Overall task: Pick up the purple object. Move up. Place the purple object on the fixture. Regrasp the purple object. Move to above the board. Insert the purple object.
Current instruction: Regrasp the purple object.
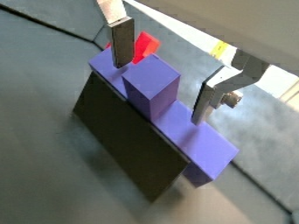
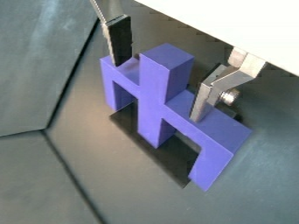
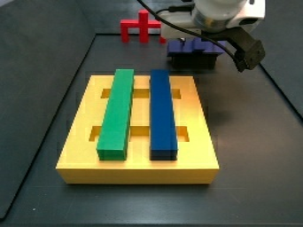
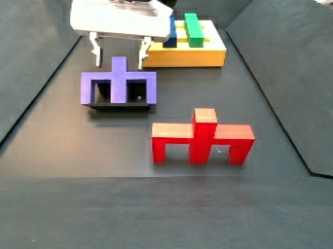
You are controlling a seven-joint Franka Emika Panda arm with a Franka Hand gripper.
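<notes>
Your floor (image 4: pixel 53 204) is a dark grey matte sheet, edged by darker walls that slope up at both sides in both side views. Starting at the left of a side view, you see the yellow board (image 3: pixel 140 168) lying flat near the front, with a green bar (image 3: pixel 115 113) and a blue bar (image 3: pixel 162 113) just beside it, both lying across its slots. Beyond the board, near the back wall, stands the red piece (image 3: pixel 141 28), and to its right sits the purple object (image 3: pixel 190 50) on the dark fixture (image 3: pixel 192 64), well apart from the board. The gripper (image 3: pixel 204 37) hangs right over the purple object, under the white body of the arm.

From the opposite side you get the purple object (image 4: pixel 119 88) at left, resting against the fixture (image 4: pixel 120 106), with the gripper (image 4: pixel 120 51) above it, the red piece (image 4: pixel 202 136) nearer the camera to the right, and the board (image 4: pixel 185 53) far back.

In both wrist views you can see the jaws spread wide: one finger (image 1: pixel 117 39) stands at one end of the purple object (image 1: pixel 158 109) and the other finger (image 1: pixel 222 92) stands past its raised middle, so the fingers straddle that middle block (image 2: pixel 163 83) with gaps on either side. The gripper (image 2: pixel 163 70) has hold of nothing. The black fixture (image 1: pixel 122 144) backs the purple crossbar along its length.
</notes>
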